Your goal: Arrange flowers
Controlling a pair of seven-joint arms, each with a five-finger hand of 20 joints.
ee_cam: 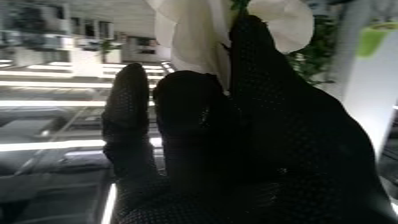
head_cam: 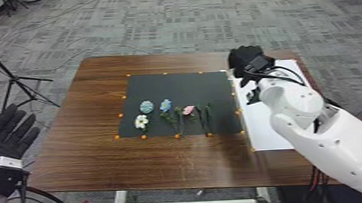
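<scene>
Flowers on dark mat; right hand at white flower

Head view: pale blue-green flower, blue flower, white flower and pink flower lie on the dark mat, on the table. Dark green stems beside the pink one; stems blend into mat, ends hard to trace.

Left hand at left edge, partly cut off, fingers relaxed and apart.

Right hand over far end of white board, a dark shape there.

Right wrist view: large white petals just behind the glove, cut off above, partly hidden. Can't tell if its fingers clamp them.
</scene>
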